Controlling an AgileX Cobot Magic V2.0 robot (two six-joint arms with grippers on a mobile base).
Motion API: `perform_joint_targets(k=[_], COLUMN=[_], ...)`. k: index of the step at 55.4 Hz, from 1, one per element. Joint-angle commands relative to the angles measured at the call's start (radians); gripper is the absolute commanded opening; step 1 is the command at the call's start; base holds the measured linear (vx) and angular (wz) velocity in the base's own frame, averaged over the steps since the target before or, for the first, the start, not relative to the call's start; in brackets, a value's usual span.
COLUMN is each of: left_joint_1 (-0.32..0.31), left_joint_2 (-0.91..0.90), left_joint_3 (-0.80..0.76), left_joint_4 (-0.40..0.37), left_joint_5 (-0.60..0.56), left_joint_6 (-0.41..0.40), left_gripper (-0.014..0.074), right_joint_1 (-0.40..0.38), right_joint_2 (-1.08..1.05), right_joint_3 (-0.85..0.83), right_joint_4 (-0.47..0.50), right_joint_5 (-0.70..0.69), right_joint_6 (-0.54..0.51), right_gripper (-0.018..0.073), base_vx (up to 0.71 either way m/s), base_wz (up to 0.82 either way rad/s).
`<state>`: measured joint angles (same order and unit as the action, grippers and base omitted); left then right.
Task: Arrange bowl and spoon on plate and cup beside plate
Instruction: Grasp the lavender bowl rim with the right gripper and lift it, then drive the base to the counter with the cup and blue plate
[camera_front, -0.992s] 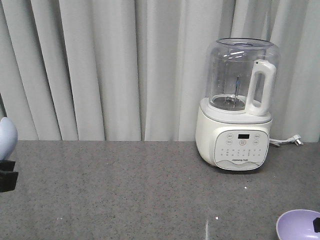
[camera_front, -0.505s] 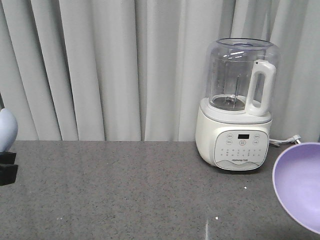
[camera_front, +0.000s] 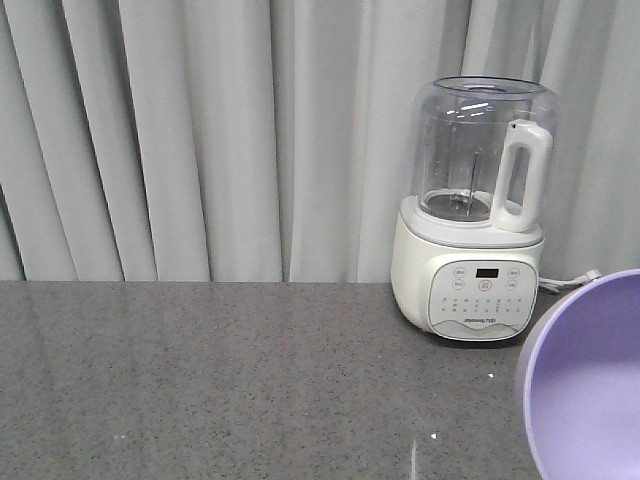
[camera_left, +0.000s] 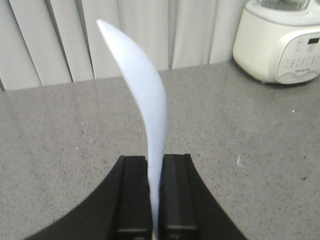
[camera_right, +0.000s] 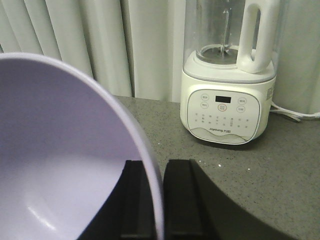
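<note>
The left claw (camera_left: 156, 162) pinches a thin pale-blue piece (camera_left: 150, 95) seen edge-on; plate or spoon cannot be told. The right claw (camera_right: 156, 167) pinches the rim of the bowl (camera_right: 60, 150), which is tilted over the counter (camera_right: 260, 170) near the blender (camera_right: 225, 110).

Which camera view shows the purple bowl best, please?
The right wrist view: the bowl looms large, rim pinched in the right gripper. The front view catches only part of it; the left wrist view shows none.
</note>
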<state>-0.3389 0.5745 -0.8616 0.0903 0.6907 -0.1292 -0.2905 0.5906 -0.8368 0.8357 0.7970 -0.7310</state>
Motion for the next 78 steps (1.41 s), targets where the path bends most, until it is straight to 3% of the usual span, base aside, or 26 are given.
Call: perform_joint_targets(k=[1,50,78], left_joint_1=[-0.006,-0.006,-0.006], left_joint_2=[-0.047,-0.088,-0.088], left_joint_3=[0.009,0.029,0.029], left_joint_4=[0.005,0.004,0.004], left_joint_5=[-0.132,-0.108,-0.108], left_joint_6=[-0.002,-0.003,-0.003], left_gripper=[-0.0006,-0.0006,-0.0006], right_joint_1=[-0.005,-0.005,-0.005], right_joint_2=[-0.001,-0.001,-0.001], right_joint_3=[-0.024,-0.024,-0.024], right_joint_4=[0.057,0.06,0.06], right_joint_5=[-0.066,-0.068,-0.068], right_joint_6=[-0.008,-0.008,-0.005], right_gripper=[-0.0009,-0.0008,-0.0008], base_vx=[0.0,-0.01,-0.1], base_wz=[0.0,-0.02,-0.46])
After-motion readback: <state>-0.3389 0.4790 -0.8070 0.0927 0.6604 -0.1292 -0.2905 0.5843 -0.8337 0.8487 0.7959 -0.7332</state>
